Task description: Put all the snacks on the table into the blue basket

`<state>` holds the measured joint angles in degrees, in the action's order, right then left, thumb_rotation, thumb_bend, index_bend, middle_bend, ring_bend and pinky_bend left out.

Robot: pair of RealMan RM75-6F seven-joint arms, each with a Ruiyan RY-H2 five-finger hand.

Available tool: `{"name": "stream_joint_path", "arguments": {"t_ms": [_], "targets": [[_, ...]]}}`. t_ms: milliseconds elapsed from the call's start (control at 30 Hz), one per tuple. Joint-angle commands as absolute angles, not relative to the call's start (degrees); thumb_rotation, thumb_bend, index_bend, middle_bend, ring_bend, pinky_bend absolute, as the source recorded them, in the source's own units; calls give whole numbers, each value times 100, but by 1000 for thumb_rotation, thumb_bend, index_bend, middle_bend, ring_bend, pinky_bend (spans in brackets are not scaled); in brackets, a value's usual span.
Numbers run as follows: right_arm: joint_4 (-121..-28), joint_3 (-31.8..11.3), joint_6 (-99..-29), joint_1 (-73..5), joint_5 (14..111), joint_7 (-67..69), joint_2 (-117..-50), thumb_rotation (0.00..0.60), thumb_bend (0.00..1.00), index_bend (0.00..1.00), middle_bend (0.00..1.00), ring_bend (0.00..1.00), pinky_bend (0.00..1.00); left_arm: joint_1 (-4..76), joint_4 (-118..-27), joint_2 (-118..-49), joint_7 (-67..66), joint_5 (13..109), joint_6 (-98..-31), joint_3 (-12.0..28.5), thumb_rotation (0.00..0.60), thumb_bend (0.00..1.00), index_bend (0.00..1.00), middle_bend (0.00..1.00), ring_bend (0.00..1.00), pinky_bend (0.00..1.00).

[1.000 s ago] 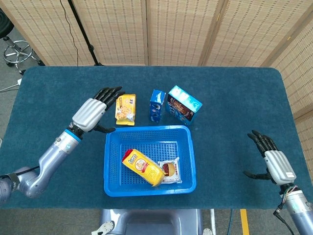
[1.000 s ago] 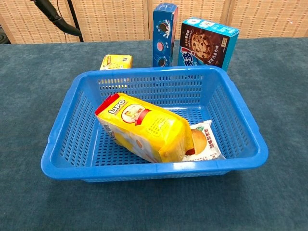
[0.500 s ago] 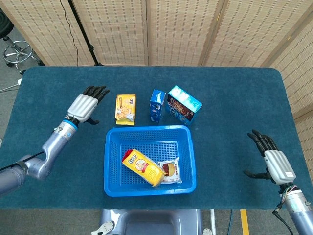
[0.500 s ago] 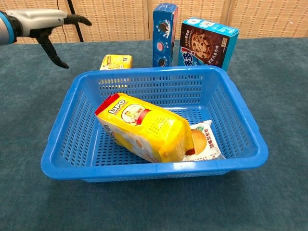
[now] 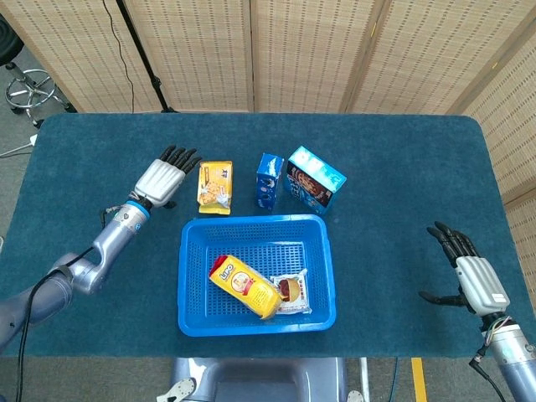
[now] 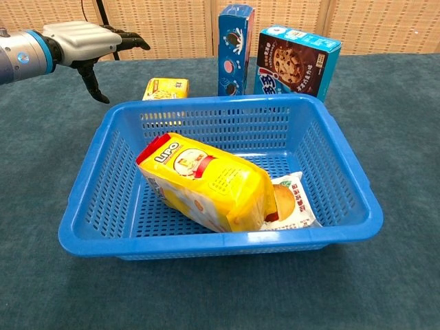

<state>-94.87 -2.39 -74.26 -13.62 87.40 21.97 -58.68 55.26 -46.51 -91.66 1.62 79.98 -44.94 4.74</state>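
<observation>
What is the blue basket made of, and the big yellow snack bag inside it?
The blue basket looks like hard, smooth plastic: its walls are a moulded grid of holes. The yellow snack bag seems a thin glossy plastic wrapper, shiny, crinkled and puffy.

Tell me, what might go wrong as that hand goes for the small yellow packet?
The left hand is open beside the flat yellow packet, which may slide on the cloth rather than lift. The upright blue box stands close and could be knocked over. The basket rim is near enough to catch fingers.
</observation>
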Motion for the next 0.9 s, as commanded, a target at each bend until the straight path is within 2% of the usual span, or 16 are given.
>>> {"name": "stream_joint_path", "arguments": {"t_ms": [33,367,767,900], "targets": [[-9504,-249,-7454,-1346,8725,2155,-5872,600,0,0,0,0,0,5733,-3746,-9581,753,8679,-4654,82,600,73,0,0,0,0],[-9452,-258,-7421,-1361,8722,2176,-5890,600,0,0,0,0,0,6006,-2675,-10185,1180,9307,-4832,-307,600,73,0,0,0,0],[-9355,-421,-7500,-1311,8453,2326,-5845,600,0,0,0,0,0,6304,-2051,-10646,1217,9390,-4096,-455,600,73,0,0,0,0],[-9334,-464,-7496,-1311,8393,2330,-5846,600,0,0,0,0,0,6408,-1879,-10833,1095,9334,-3971,-390,600,73,0,0,0,0]]}}
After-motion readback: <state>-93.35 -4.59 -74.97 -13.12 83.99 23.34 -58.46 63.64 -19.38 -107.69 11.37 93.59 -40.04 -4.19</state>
